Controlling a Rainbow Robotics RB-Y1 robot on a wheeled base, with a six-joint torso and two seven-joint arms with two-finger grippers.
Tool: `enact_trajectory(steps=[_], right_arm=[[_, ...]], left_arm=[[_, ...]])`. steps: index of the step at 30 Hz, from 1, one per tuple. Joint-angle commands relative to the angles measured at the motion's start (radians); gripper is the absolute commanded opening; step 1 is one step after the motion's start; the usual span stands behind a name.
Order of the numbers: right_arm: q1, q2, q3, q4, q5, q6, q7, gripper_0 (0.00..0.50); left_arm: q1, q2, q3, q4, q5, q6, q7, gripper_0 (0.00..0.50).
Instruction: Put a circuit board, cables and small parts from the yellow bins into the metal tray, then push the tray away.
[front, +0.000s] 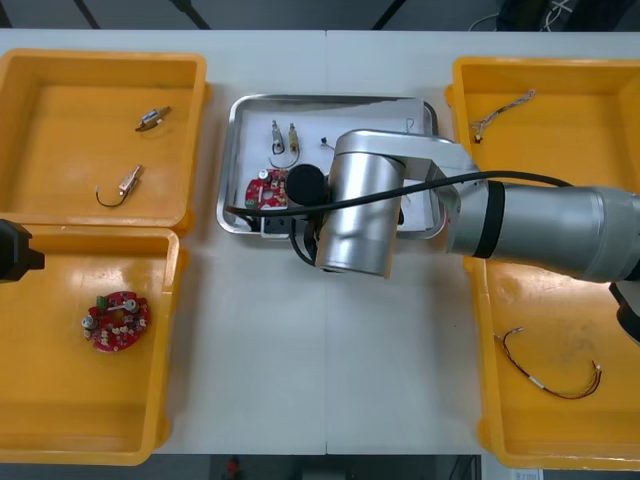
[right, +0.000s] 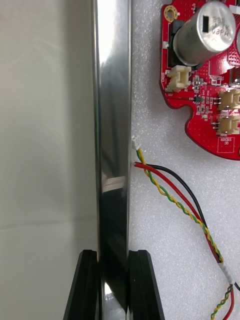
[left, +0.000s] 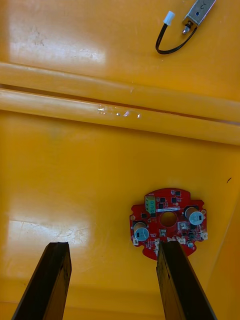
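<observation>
Pinching metal tray (front: 229, 160) rim with right gripper (right: 113, 262); with left gripper (left: 114, 248) spread wide, left of tray. Next: push straight away.

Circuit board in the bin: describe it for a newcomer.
Find the nearer yellow bin at the robot's left. The round red circuit board lies alone on its floor, beneath the open left gripper. The other board sits in the metal tray the right gripper clamps.

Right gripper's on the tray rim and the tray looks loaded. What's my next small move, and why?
Probably push the metal tray away from the robot. The right gripper is shut on its near rim, and a circuit board, cables and small metal parts already lie inside. The left gripper is open over a left yellow bin, idle.
</observation>
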Motion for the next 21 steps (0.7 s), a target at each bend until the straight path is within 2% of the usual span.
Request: enact_trajectory(steps=[1, 7, 12, 21], right_arm=[[-0.090, 0.003, -0.028, 0.052, -0.026, -0.043, 0.060, 0.000], [-0.137, 0.009, -0.021, 0.143, -0.058, -0.121, 0.100, 0.000], [-0.166, 0.021, -0.022, 0.212, -0.058, -0.167, 0.203, 0.000], [-0.202, 0.041, -0.022, 0.321, -0.058, -0.267, 0.315, 0.000]], left_arm=[[0.000, -0.010, 0.021, -0.002, 0.007, 0.008, 0.007, 0.500], [0.000, -0.010, 0.021, -0.002, 0.007, 0.008, 0.007, 0.500], [0.000, -0.010, 0.021, -0.002, 0.007, 0.008, 0.007, 0.500], [0.000, -0.010, 0.021, -0.002, 0.007, 0.008, 0.007, 0.500]])
